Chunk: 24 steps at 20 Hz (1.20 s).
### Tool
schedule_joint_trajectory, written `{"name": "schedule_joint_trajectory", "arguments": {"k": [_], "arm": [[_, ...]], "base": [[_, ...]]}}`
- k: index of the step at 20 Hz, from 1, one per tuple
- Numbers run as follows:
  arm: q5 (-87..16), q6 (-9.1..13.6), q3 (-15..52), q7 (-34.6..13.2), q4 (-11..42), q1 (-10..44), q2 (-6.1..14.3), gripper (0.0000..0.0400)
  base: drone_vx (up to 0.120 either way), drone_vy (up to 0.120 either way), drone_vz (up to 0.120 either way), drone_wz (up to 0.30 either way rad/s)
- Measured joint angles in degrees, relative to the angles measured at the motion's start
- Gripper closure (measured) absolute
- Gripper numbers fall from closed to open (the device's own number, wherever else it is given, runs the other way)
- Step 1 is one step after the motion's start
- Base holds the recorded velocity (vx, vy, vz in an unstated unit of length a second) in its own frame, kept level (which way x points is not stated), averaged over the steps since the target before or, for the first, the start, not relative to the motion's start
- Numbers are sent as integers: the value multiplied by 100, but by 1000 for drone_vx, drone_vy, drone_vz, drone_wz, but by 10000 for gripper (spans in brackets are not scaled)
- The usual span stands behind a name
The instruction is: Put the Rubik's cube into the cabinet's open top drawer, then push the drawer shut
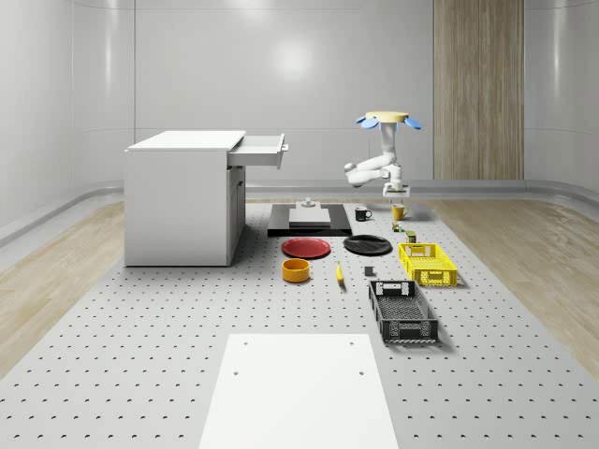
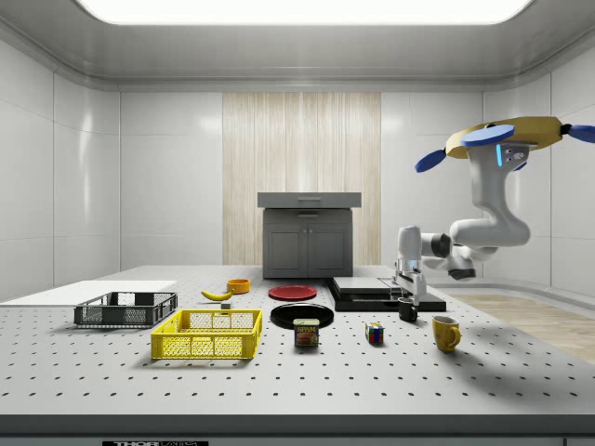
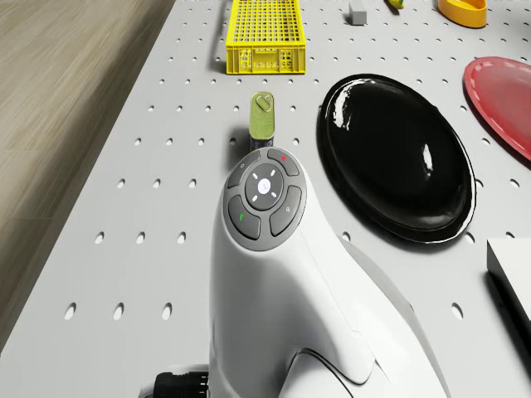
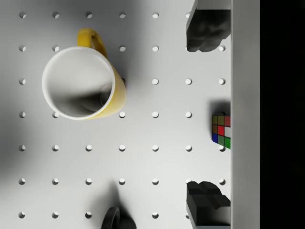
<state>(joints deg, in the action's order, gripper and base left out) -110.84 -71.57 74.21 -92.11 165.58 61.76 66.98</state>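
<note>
With the drone (image 2: 507, 141) hovering beside the yellow mug (image 4: 81, 83), the hand (image 4: 207, 117) hangs released and empty above the surface (image 4: 157, 162), so it should centre over the cube (image 4: 221, 130) near that mug before descending to grip squarely.

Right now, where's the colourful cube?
In the side view, the Rubik's cube sits on the table between the Spam can and the yellow mug.

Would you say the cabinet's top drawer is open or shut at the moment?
Open. In the whole-scene view the top drawer juts out from the cabinet toward that view's right, well past the cabinet's front face.
</note>
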Motion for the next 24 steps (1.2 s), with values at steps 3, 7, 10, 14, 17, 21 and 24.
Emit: {"name": "schedule_joint_trajectory", "arguments": {"k": [3, 7, 10, 14, 17, 21, 24], "arm": [[44, -76, 26, -27, -6, 29, 84, 0], [100, -176, 59, -61, -14, 65, 193, 0], [140, -248, 82, -84, -19, 90, 272, 0], [192, -343, 110, -114, -26, 121, 374, 0], [229, -412, 130, -135, -31, 143, 449, 0], [276, -501, 155, -161, -37, 171, 545, 0], [310, -566, 172, -179, -41, 191, 615, 0]], "base": [[120, -27, -13, 0], [120, 0, -120, 0], [120, -120, -120, 0], [120, -20, -30, 0], [120, 0, -80, 0], [110, 0, -120, 0], [0, 0, -67, 0]]}}
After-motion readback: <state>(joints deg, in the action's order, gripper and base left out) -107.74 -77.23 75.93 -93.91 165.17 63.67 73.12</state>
